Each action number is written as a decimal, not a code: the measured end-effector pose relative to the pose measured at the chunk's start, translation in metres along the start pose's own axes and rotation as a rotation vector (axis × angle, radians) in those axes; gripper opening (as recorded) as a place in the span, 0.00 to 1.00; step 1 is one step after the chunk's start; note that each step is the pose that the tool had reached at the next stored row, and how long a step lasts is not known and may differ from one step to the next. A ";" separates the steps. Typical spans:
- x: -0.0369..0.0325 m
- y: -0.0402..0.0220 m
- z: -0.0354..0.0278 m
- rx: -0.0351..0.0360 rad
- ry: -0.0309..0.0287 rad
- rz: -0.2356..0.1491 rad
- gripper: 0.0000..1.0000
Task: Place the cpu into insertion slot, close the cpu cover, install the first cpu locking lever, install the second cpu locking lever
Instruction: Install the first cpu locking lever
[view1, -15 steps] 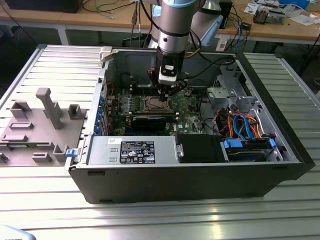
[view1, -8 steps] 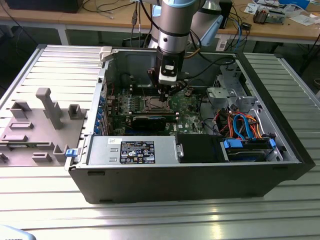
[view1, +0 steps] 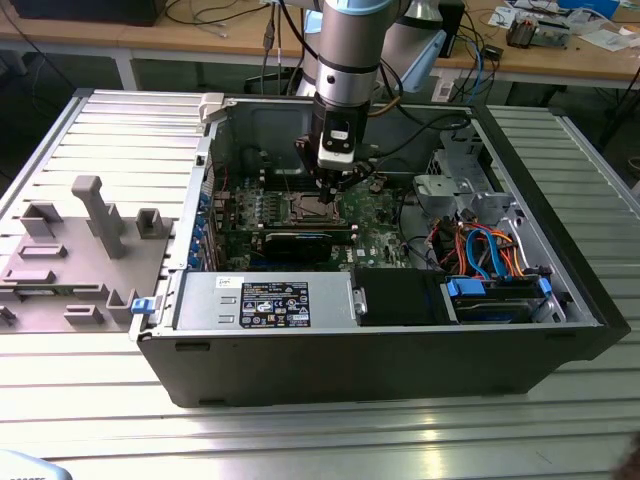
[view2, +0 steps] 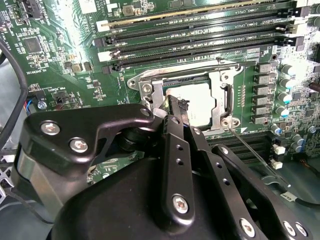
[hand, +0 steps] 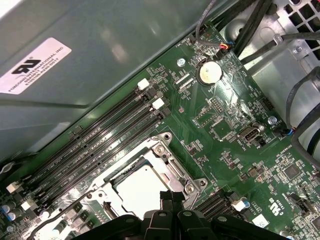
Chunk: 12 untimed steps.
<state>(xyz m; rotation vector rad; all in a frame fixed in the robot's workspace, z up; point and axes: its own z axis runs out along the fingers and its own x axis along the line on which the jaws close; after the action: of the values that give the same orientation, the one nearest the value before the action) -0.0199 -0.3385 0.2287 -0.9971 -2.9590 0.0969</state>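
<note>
In the second wrist view the gripper (view2: 176, 107) sits nearest the camera, its black fingers drawn together to a narrow tip with nothing held between them. The tip hangs just over the edge of the insertion slot (view2: 192, 102). The cpu (view2: 197, 104) lies flat inside the slot, pale top facing up. The cpu cover (view2: 220, 107) lies down around the chip as a silvery frame. A thin locking lever (view2: 250, 150) runs out from the slot corner beside the gripper. Beyond the slot lie long black memory slots (view2: 200, 35). In the exterior view the arm (view1: 348, 60) reaches down into the open computer case (view1: 400, 360), which rests on a ribbed metal table (view1: 300, 440).
</note>
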 end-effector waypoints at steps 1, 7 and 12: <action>0.0000 0.0000 0.0000 0.0000 -0.0001 -0.001 0.11; 0.0000 0.0000 0.0000 0.0000 -0.0004 -0.006 0.11; 0.0000 0.0000 0.0000 0.0000 -0.0007 -0.011 0.11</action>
<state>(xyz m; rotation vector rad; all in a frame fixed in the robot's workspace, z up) -0.0199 -0.3385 0.2287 -0.9808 -2.9648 0.0971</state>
